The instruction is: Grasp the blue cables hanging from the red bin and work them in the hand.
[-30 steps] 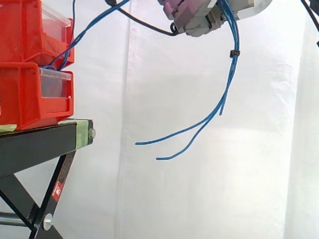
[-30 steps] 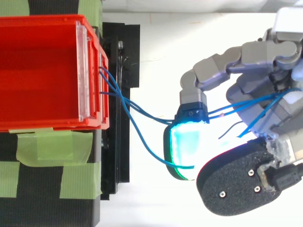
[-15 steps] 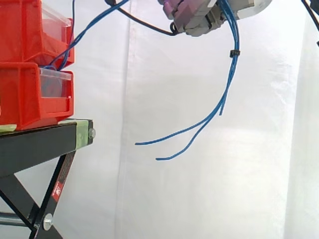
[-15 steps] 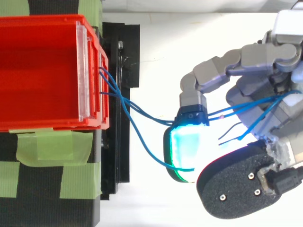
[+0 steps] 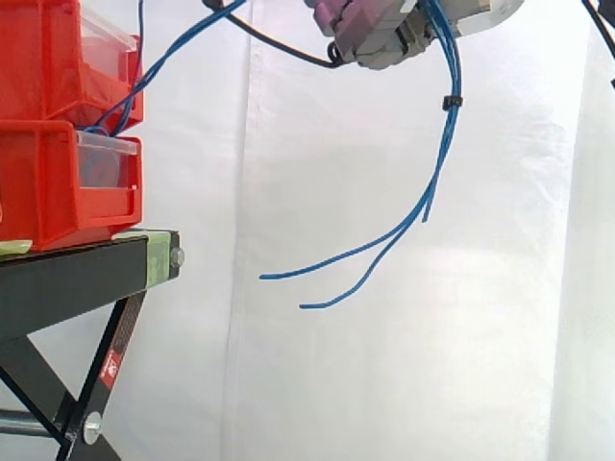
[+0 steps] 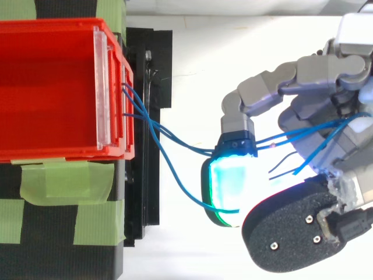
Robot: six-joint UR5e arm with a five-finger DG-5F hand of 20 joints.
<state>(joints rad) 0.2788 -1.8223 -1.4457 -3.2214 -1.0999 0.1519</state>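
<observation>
Blue cables run from the red bin across the gap into the hand, whose fingers stay curled round them, with the loose ends dangling below. Compared with a second ago, hardly anything has shifted.

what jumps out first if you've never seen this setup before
The hand at the top view's right, fingers curled round the blue cables, its fingertip pad glowing bright cyan. The cables stretch from the red bin on the left to the hand, and in the side view their loose ends dangle below it against the white curtain.
</observation>
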